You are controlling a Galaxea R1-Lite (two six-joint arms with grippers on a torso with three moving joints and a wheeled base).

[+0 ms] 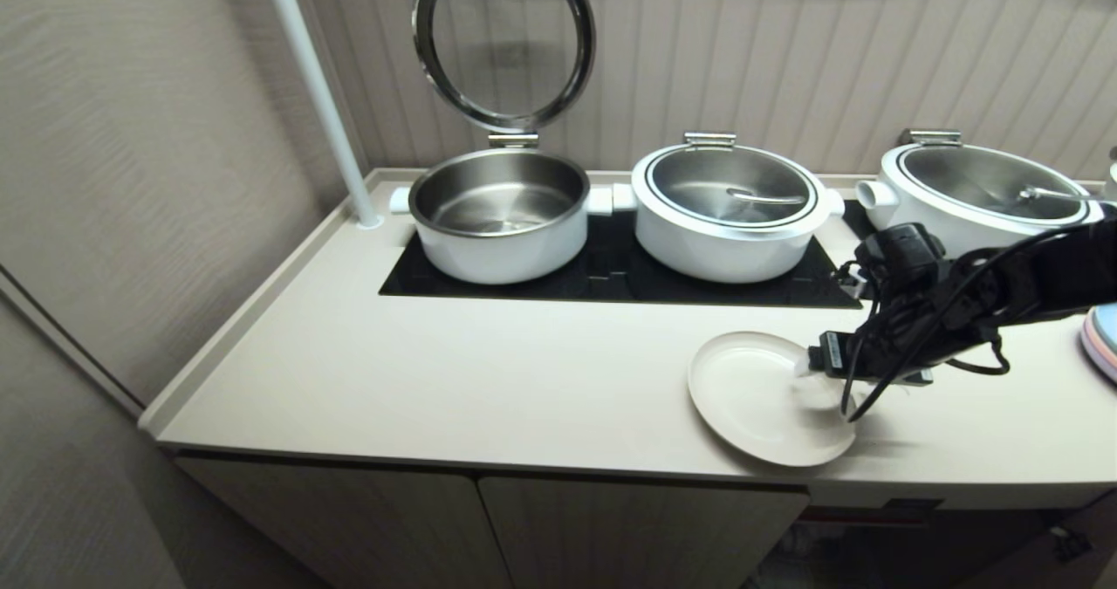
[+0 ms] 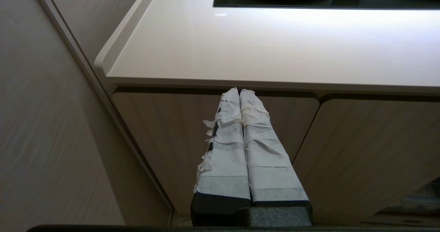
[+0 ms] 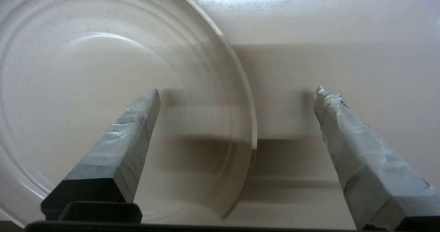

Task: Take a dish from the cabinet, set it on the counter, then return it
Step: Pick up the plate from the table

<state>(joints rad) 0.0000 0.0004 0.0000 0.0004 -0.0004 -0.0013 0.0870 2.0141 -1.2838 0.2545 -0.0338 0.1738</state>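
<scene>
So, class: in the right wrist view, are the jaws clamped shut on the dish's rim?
No. The right gripper has its jaws spread wide, one over the dish and one over the counter.

Head camera high above counter (image 1: 489,380)

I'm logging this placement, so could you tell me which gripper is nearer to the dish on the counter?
Right. The right gripper straddles the rim of the dish, fingers spread. The left gripper is parked, shut, below the counter edge in front of the cabinet doors.
</scene>
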